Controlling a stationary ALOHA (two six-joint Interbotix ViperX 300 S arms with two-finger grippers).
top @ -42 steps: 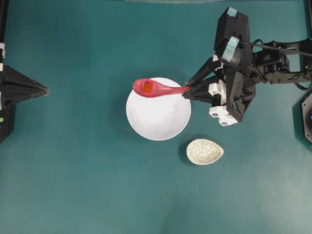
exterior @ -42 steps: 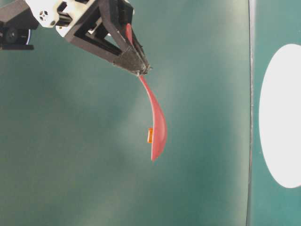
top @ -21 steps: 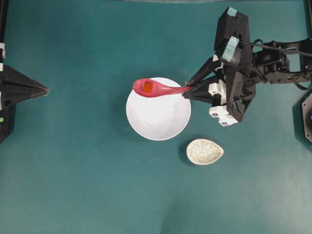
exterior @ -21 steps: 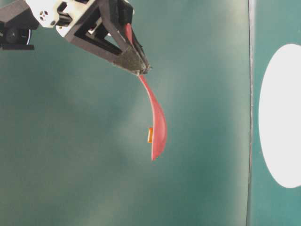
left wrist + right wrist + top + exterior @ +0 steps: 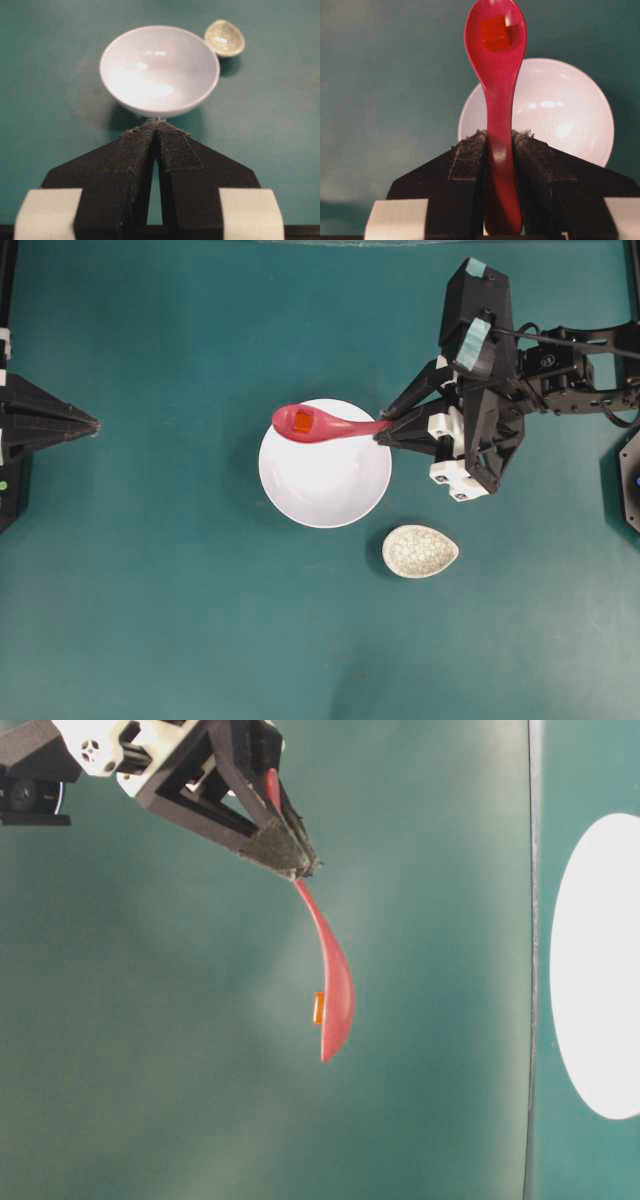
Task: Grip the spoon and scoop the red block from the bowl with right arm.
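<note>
Right gripper (image 5: 499, 145) is clamped on the handle of the pink spoon (image 5: 496, 75), pads pressed to either side of it, jaws only as far apart as the handle is thick. Spoon is lifted clear of the white bowl (image 5: 325, 475): the table-level view shows it hanging in the air off the fingertips. Seen from overhead its scoop sits over the bowl's upper-left rim, handle crossing to the bowl's right edge where the gripper has it. Red block (image 5: 302, 420) lies in the scoop, not in the bowl; bowl interior reads plain white in the left wrist view. Speckled egg-shaped spoon rest (image 5: 420, 550) sits on the teal table (image 5: 180, 590) just beside the bowl, lower right, not touching it. Left gripper (image 5: 156, 125) is well apart from the bowl on its left, pointed at it, fingertips pressed together, nothing between them.
</note>
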